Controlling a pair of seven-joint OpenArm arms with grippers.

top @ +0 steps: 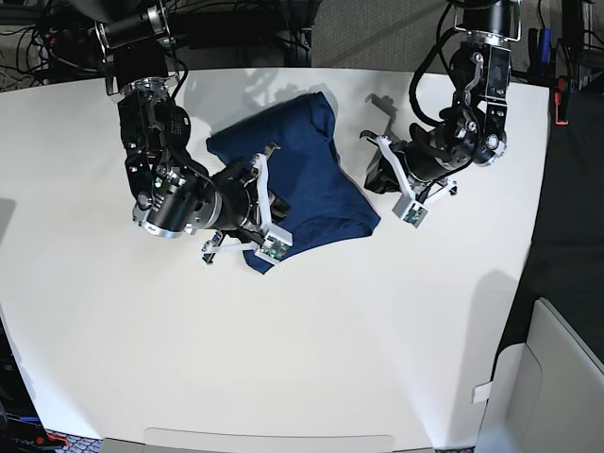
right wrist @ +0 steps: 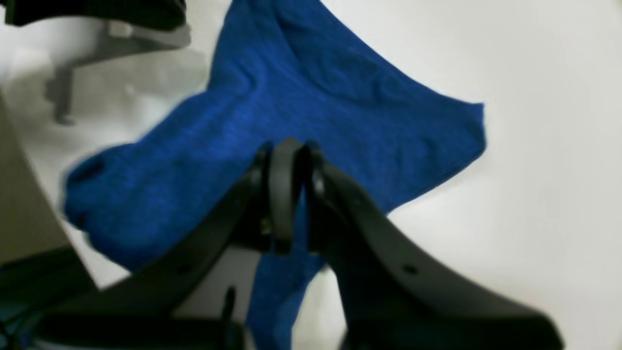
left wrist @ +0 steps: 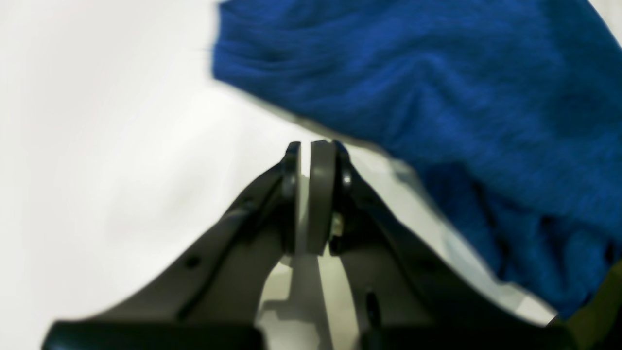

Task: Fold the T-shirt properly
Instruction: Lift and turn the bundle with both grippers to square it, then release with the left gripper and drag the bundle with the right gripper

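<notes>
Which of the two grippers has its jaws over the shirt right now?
The right gripper: its closed jaws sit over the blue T-shirt. The left gripper is shut beside the cloth, over bare white table.

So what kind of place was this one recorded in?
Probably a robotics lab bench: a white table with two arms mounted at its far edge, cable bundles behind, and one blue T-shirt laid out.

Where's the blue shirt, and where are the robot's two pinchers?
T-shirt (top: 311, 170), base view, middle of cloth.
left gripper (left wrist: 306, 150), left wrist view, between fingertips.
right gripper (right wrist: 287, 146), right wrist view, between fingertips.
</notes>
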